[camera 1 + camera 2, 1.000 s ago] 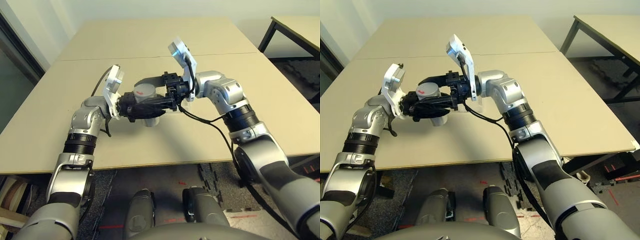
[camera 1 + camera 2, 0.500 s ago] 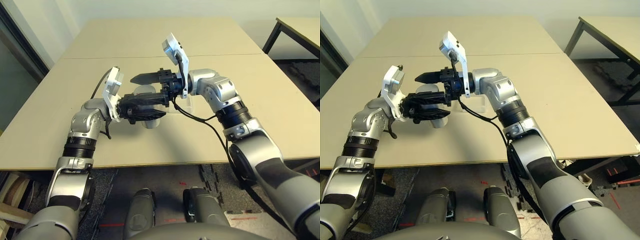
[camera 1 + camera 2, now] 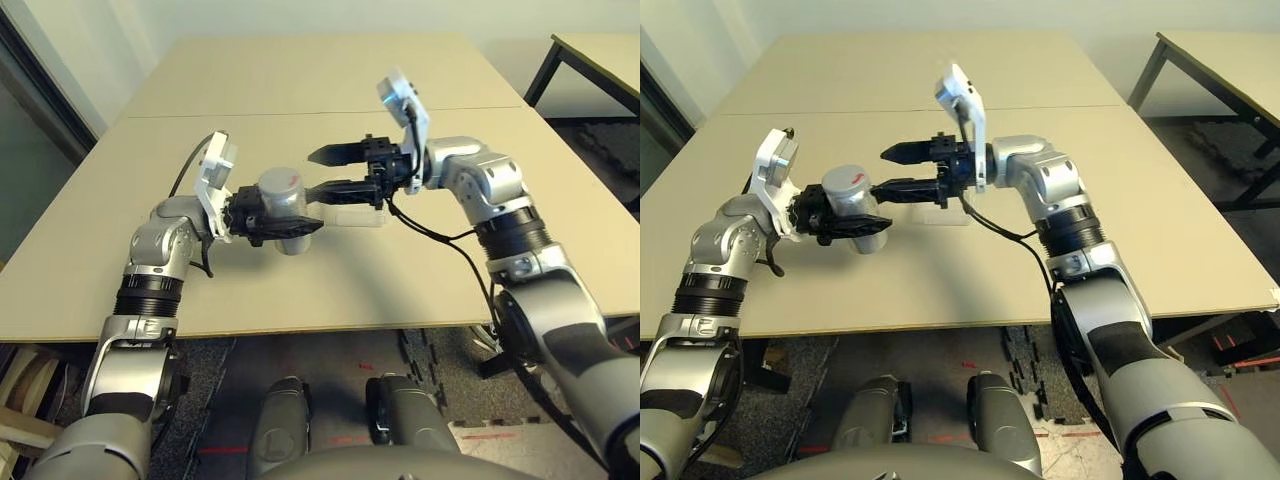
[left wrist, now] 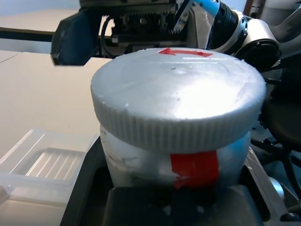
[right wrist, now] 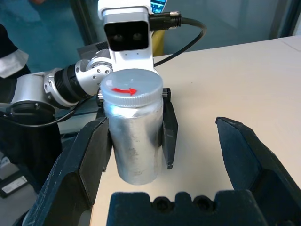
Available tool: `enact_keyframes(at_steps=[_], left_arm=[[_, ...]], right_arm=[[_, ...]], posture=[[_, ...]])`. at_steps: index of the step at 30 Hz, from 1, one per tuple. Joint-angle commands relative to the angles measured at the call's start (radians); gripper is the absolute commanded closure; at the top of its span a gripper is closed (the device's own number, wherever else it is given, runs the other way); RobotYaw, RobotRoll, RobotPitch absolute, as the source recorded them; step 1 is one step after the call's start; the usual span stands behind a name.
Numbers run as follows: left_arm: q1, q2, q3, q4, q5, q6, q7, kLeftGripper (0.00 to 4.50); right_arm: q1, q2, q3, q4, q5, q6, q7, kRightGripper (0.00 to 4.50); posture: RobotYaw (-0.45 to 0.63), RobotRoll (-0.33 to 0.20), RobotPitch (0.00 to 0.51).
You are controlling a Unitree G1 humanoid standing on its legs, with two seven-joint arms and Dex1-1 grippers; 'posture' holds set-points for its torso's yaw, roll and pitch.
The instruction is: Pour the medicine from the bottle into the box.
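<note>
Left wrist view puts the left gripper (image 3: 262, 213) right under your nose: its two black fingers are clamped on the body of the bottle (image 4: 176, 127), a stubby pale cylinder with a silvery sheen, a strip of red tape on its side and a broad grey screw cap, ribbed round the rim, with a red arrow mark on top. From the head camera the bottle sits upright in that grip, lifted clear of the worktop (image 3: 300, 110). Facing it from the other side, the right gripper (image 3: 322, 172) has its matte black, wedge-shaped fingers spread wide apart and holds nothing, the lower fingertip just beside the cap, though whether it touches I cannot tell. Just beyond the bottle, resting flat on the worktop beneath the right gripper, is the box (image 3: 353, 216), shallow clear plastic with rounded corners and a ridged floor. Both forearms are brushed silver with black ribbed collars, and a white camera block stands on each wrist. The worktop is pale beige laminate with a seam running across it; a second table (image 3: 597, 55) with dark legs stands off to the right over dark floor matting.
</note>
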Motion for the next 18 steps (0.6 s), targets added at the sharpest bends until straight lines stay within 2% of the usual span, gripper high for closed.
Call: enact_keyframes(at_steps=[1, 7, 18], left_arm=[[-0.001, 0.017, 0.008, 0.010, -0.010, -0.007, -0.009, 1.83], [-0.017, 0.007, -0.001, 0.025, -0.006, -0.016, -0.007, 1.83], [-0.008, -0.002, -0.001, 0.014, -0.007, -0.027, 0.000, 1.83]], right_arm=[[0.011, -0.025, -0.030, -0.055, 0.029, 0.031, -0.011, 0.00], [0.000, 0.005, -0.016, -0.103, 0.048, 0.055, -0.034, 0.00], [-0.077, 0.115, 0.044, 0.004, -0.017, -0.036, -0.045, 0.00]], posture=[[-0.06, 0.000, 0.052], [-0.07, 0.000, 0.048], [-0.04, 0.000, 0.048]])
